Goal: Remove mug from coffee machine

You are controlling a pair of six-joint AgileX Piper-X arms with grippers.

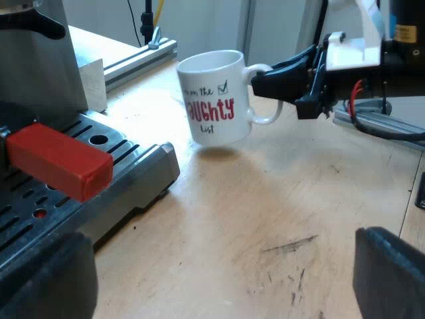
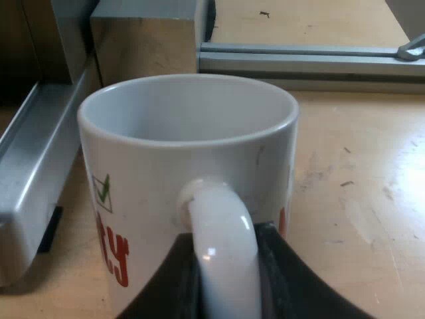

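Right tool [image 2: 222,266] clamped on the handle of the mug [image 1: 212,100], which hangs just above the counter [image 1: 279,219], beside the machine's tray [image 1: 143,169]. Left tool [image 1: 219,279] spread apart, empty. Advise lowering it level, releasing only once seated.

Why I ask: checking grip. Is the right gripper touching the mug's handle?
Touching: the right wrist view shows the right gripper clamping both sides of the mug handle.
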